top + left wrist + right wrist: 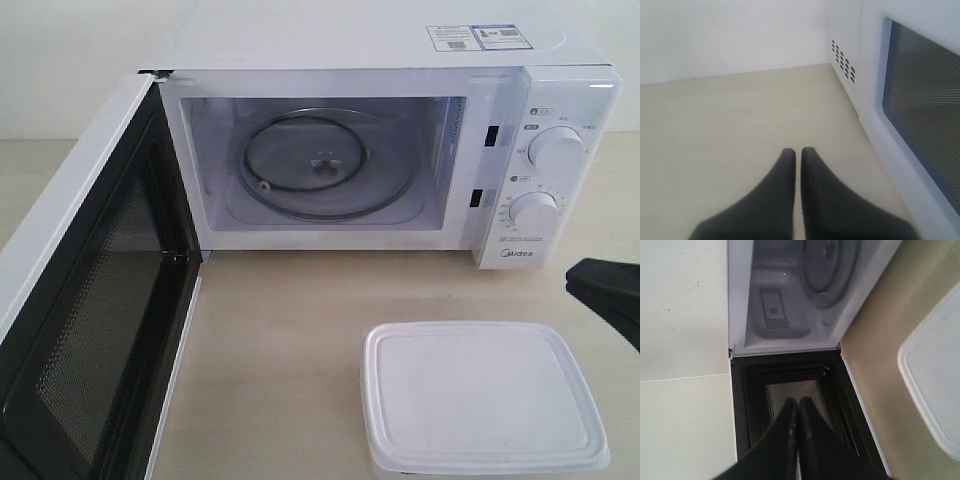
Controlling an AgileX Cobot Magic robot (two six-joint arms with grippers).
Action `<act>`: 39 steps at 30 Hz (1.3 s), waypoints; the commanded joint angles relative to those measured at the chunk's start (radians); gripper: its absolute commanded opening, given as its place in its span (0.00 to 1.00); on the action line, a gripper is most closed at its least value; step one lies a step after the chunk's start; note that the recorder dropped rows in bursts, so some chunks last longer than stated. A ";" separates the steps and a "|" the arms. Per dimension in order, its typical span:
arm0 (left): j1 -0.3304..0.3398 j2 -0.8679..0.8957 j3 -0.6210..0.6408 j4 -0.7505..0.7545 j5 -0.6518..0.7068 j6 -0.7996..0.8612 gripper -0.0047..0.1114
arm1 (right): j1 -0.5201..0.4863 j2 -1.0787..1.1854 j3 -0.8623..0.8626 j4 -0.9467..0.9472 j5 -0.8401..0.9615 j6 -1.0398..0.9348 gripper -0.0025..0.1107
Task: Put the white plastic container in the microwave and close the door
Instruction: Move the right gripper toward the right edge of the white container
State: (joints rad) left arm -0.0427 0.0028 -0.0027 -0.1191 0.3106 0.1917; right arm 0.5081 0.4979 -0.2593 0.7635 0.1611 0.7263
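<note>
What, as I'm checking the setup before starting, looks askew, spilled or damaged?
Nothing stands out: the container sits lidded on the table, the microwave has its door wide open, and its turntable lies in place.

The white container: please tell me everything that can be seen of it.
The container is a rounded-rectangular box of white, slightly translucent-looking plastic. It is closed by a flat lid with a raised rim. It stands level on the pale table, in front of the right part of the microwave and apart from it. The picture's edge cuts off its lower front. Nothing lies on it, and only the table touches it. The right wrist view shows just part of it, with two corners.
</note>
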 commanded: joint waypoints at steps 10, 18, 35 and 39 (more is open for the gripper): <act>0.002 -0.003 0.003 -0.007 -0.001 -0.005 0.08 | 0.004 -0.115 0.003 -0.022 0.332 -0.144 0.02; 0.002 -0.003 0.003 -0.007 -0.001 -0.005 0.08 | 0.004 -0.115 0.005 -0.055 0.417 -0.209 0.02; 0.002 -0.003 0.003 -0.007 -0.001 -0.005 0.08 | 0.002 -0.115 0.249 -0.085 0.311 -0.096 0.36; 0.002 -0.003 0.003 -0.007 -0.001 -0.005 0.08 | 0.002 -0.115 0.259 0.011 0.216 -0.081 0.45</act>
State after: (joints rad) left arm -0.0427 0.0028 -0.0027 -0.1191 0.3106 0.1917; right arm 0.5094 0.3844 -0.0053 0.7375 0.4303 0.6415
